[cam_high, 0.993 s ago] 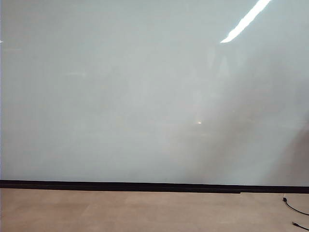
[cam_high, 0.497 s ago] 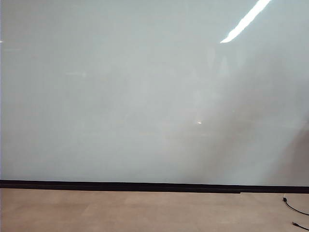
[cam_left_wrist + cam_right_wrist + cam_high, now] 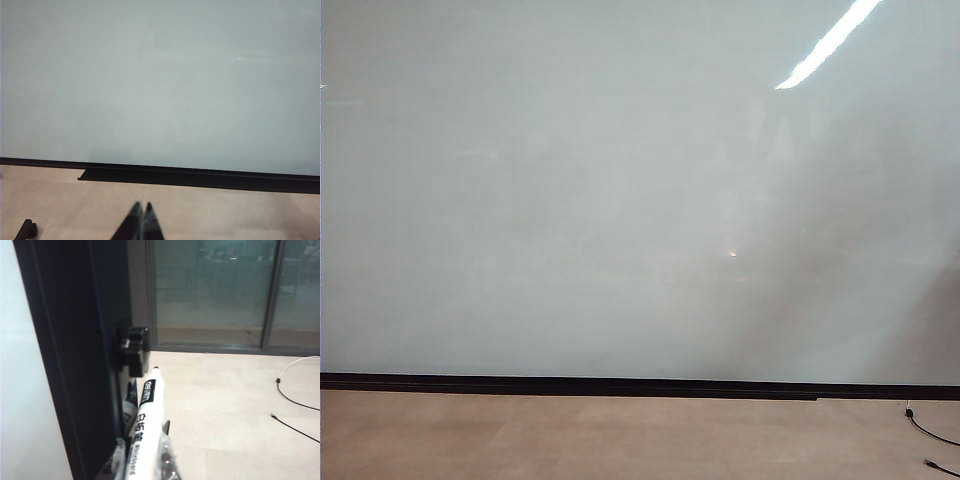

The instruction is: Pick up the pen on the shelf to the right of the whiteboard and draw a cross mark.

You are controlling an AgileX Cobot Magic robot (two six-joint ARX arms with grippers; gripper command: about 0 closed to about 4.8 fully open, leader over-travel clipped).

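The whiteboard (image 3: 620,200) fills the exterior view, glossy and blank, with a black strip (image 3: 620,384) along its lower edge; neither gripper shows there. In the right wrist view my right gripper (image 3: 143,442) is shut on the pen (image 3: 148,407), a slim white marker with a black band and a dark tip pointing away from the wrist. The pen stands beside a black upright frame (image 3: 75,365) at the whiteboard's (image 3: 20,390) edge. The shelf itself is hidden. My left gripper (image 3: 141,206) is shut and empty, low over the floor in front of the whiteboard (image 3: 160,75).
A black knob (image 3: 131,347) juts from the frame just beyond the pen's tip. A second small black-and-white object (image 3: 130,402) sits behind the pen. Cables (image 3: 292,400) lie on the beige floor, glass doors (image 3: 215,290) stand beyond. A cable (image 3: 932,432) lies at the exterior view's lower right.
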